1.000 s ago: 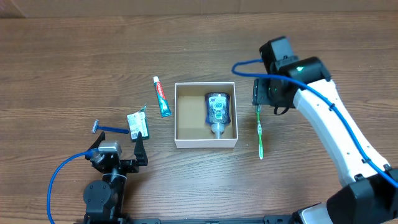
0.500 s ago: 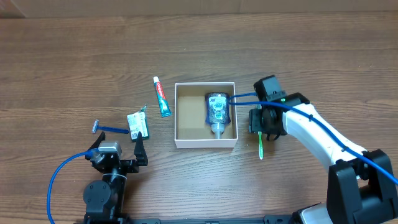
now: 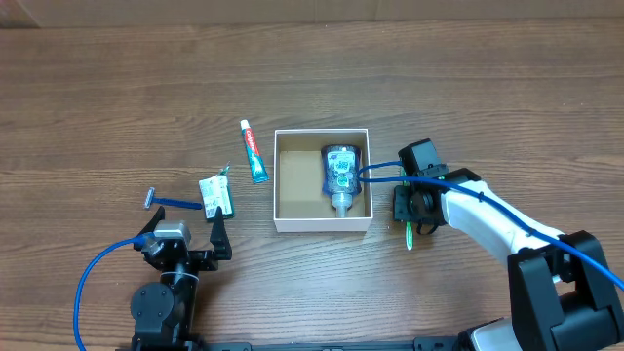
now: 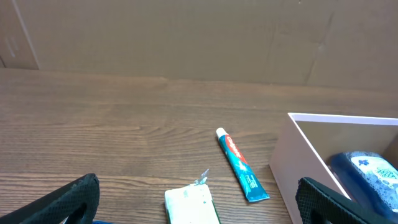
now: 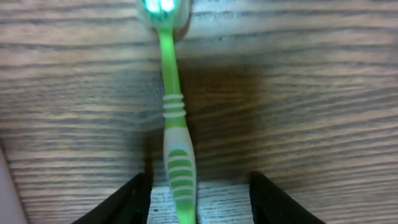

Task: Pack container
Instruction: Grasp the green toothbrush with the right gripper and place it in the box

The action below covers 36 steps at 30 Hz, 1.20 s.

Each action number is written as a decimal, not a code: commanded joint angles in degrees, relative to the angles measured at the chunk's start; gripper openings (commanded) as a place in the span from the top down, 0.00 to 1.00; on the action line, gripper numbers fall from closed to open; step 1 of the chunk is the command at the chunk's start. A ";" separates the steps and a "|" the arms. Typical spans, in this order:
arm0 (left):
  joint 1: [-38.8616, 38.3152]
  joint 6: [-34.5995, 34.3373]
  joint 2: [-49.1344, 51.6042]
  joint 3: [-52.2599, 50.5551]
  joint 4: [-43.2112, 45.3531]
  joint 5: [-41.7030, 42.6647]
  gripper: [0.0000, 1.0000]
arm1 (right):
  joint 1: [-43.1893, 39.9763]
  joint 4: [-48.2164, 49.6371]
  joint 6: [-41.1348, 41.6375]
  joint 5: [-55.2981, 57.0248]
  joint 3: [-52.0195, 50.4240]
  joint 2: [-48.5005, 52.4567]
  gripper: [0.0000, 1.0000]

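Note:
The container [image 3: 284, 183], a square white cardboard box with a brown inside, stands mid-table and holds a blue bottle [image 3: 341, 175]. Its white wall [image 4: 292, 168] and the bottle [image 4: 367, 174] show in the left wrist view. A green toothbrush [image 3: 409, 233] lies on the table just right of the box. My right gripper [image 3: 408, 207] is low over it, open, with the handle [image 5: 177, 168] between the fingers and gaps on both sides. My left gripper [image 3: 185, 244] is open and empty at the front left.
A toothpaste tube [image 3: 253, 151] lies left of the box, also in the left wrist view [image 4: 241, 165]. A green and white packet [image 3: 216, 195] and a blue razor [image 3: 171, 202] lie in front of the left gripper. A cardboard wall [image 4: 186, 37] stands behind the table.
My right gripper has moved from beside the box's far right corner toward the front and down over the toothbrush. The left arm has not moved.

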 commanded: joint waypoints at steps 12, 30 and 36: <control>0.57 1.31 -0.37 -0.44 0.22 -0.39 0.00 | -0.37 -1.27 0.04 0.85 2.32 -1.73 0.96; 0.57 1.31 -0.37 -0.44 0.24 -0.39 0.00 | 11.34 -21.88 -1.90 1.95 27.47 -19.43 0.94; 0.57 1.31 -0.35 -0.44 0.24 -0.39 0.00 | 19.12 -18.40 -1.86 3.63 27.45 -14.56 0.94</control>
